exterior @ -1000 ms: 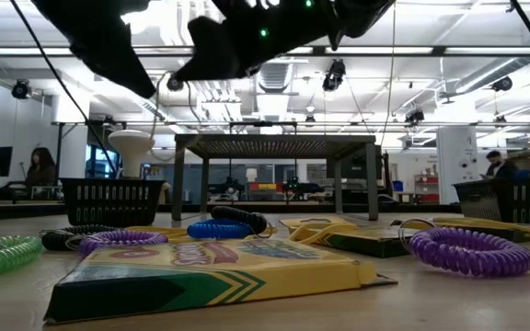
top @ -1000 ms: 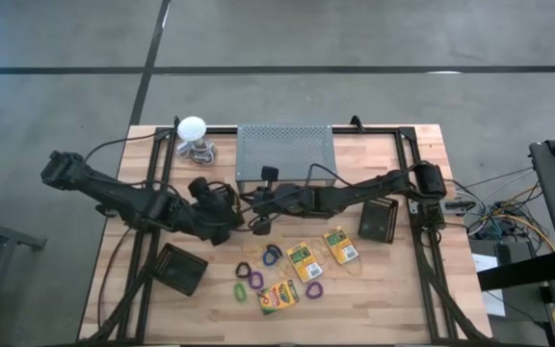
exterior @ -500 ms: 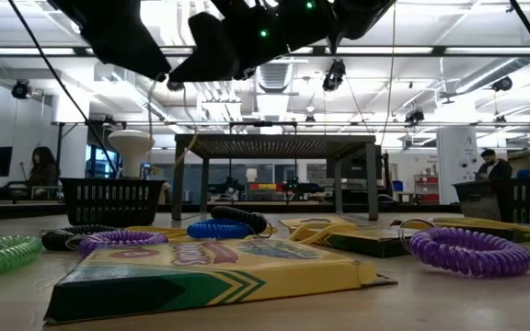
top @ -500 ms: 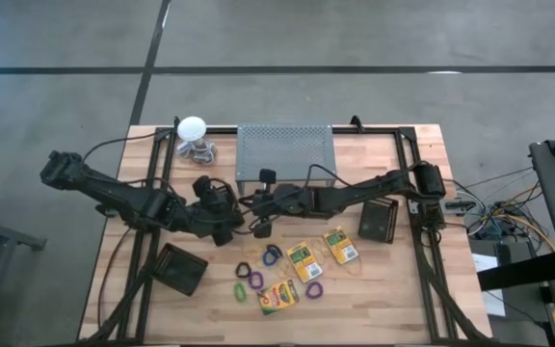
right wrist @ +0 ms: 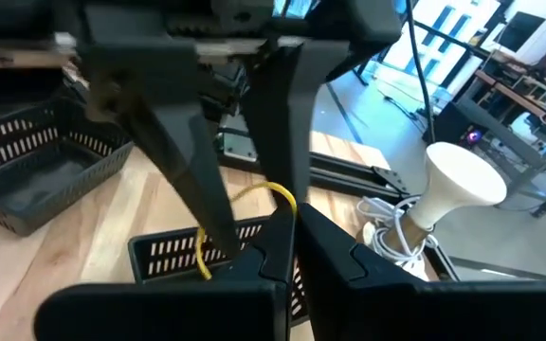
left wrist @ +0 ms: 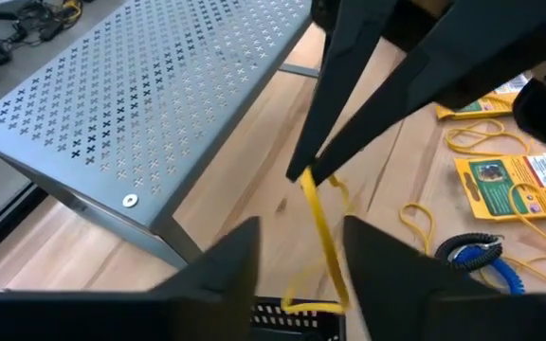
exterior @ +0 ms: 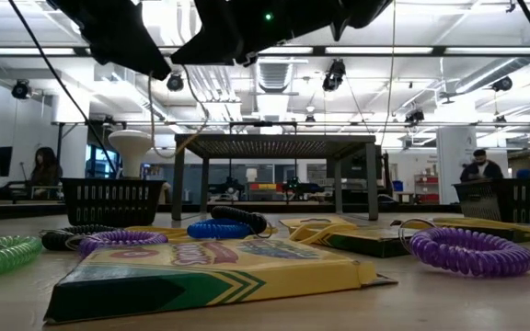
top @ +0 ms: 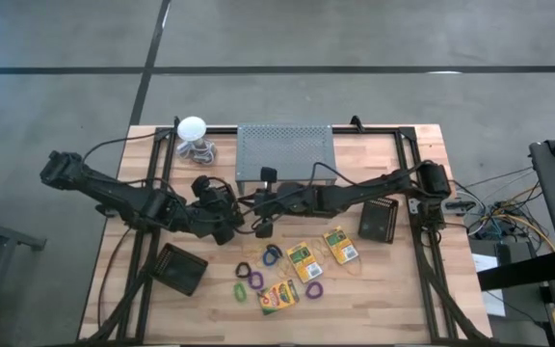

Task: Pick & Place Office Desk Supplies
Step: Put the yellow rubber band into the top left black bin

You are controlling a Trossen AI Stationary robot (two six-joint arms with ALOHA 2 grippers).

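Now | right gripper [left wrist: 308,175]: closed, pinching yellow rubber band [left wrist: 322,237] | left gripper [left wrist: 297,260]: fingers apart around band, empty

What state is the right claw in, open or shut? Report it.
Shut: in the left wrist view, the right claw has its fingertips together, pinching a yellow rubber band.

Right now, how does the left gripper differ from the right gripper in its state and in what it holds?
The right gripper is shut, pinching a yellow rubber band that hangs from it. The left gripper has its fingers apart, one on each side of the hanging band. The right gripper carries the band, while the left gripper does not visibly grip it. Both are raised over the middle of the table, tips close together, in front of the grey perforated stand.
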